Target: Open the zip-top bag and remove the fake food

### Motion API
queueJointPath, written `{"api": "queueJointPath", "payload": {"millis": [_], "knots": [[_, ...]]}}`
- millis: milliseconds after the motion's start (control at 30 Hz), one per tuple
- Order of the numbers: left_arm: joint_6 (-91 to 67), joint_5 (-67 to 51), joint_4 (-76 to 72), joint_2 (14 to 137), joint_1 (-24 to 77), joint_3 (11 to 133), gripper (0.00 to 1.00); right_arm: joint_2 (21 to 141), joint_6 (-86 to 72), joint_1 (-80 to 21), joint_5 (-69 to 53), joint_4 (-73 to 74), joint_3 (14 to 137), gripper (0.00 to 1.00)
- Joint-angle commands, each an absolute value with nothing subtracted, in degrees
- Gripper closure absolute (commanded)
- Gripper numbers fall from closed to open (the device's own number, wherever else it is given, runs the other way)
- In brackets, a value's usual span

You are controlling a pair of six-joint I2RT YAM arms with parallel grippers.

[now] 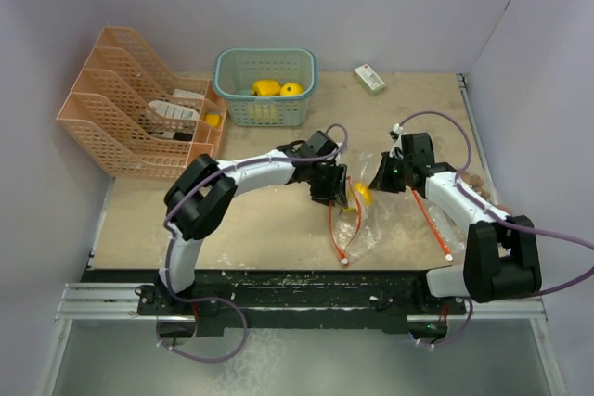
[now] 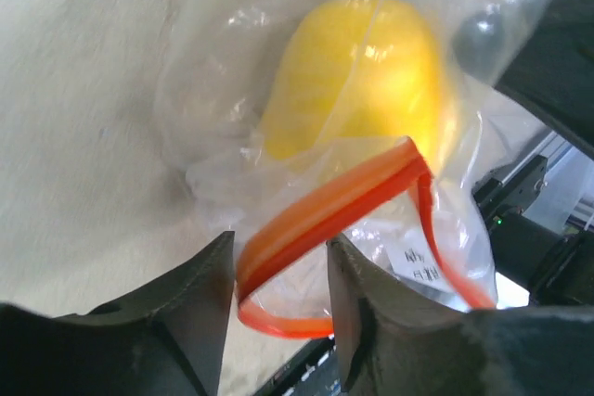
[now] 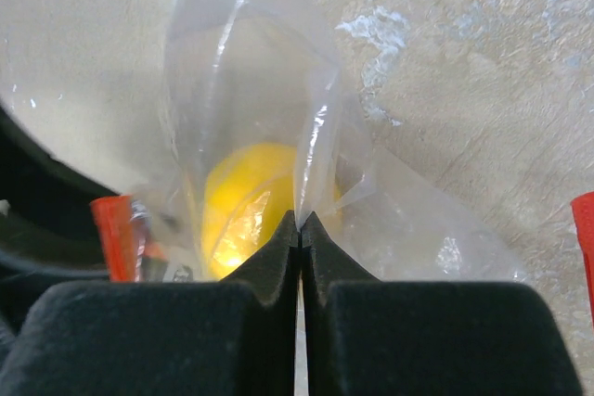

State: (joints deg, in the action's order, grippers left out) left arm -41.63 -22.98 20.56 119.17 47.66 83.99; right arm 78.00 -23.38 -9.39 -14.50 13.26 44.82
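**Left gripper** (image 2: 280, 257): black, two fingers. Jaws part-way in and loosely around a folded loop of the orange zip strip (image 2: 325, 206), which bridges the gap and touches both fingers.

**Right gripper** (image 3: 299, 224): black, two fingers. Jaws together, tips meeting, with a crease of the bag's film pinched between them.

**Clear zip-top plastic bag** (image 1: 364, 229): crumpled and lying on the bench between the two grippers. The left gripper is at its left side and the right gripper at its right. The orange strip trails from the left gripper toward the near edge.

**Glossy yellow plastic toy fruit** (image 2: 362, 71): rounded, one piece, inside the bag behind the film. It sits just beyond the left fingers and directly beyond the right fingertips.

**Pale wooden bench** (image 1: 251, 229): carries all the items listed.

**Teal plastic mesh basket** (image 1: 269, 113): stands at the far edge, left of centre, well apart from the bag. It holds two yellow toy pieces (image 1: 267, 88).

**Peach plastic file rack** (image 1: 111, 127): slanted compartments, at the far left, just left of the basket.

**Small white-green box** (image 1: 369, 78): lies flat at the far edge, right of the basket.
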Motion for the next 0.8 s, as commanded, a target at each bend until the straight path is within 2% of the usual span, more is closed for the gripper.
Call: {"api": "queueJointPath", "payload": {"millis": [0,100,167,300,500,567,767], "knots": [[-38.5,-19.3,23.4,109.0,45.9,81.1,0.48,76.6,-22.9,-9.7,-15.6,13.8,44.1,1.0],[-37.8,-18.8,24.8,104.6,43.6,79.5,0.42,76.8,-22.9,-9.7,-15.9,13.5,43.9,1.0],[-36.8,-18.2,26.2,102.4,42.4,79.5,0.41,77.0,-22.9,-9.7,-16.1,13.4,43.8,1.0],[-35.0,-17.4,28.8,100.5,42.0,82.2,0.51,77.6,-22.8,-9.8,-16.4,13.0,43.8,1.0],[-34.2,-19.1,26.6,102.1,45.5,83.7,0.76,77.9,-22.9,-9.7,-16.6,12.9,44.1,1.0],[-34.9,-19.4,25.5,103.5,47.1,83.4,0.78,78.2,-22.9,-9.7,-16.6,12.8,44.1,1.0],[-35.5,-17.2,22.6,108.4,50.9,83.3,0.78,78.8,-23.0,-9.7,-16.7,12.7,44.5,1.0]]}}
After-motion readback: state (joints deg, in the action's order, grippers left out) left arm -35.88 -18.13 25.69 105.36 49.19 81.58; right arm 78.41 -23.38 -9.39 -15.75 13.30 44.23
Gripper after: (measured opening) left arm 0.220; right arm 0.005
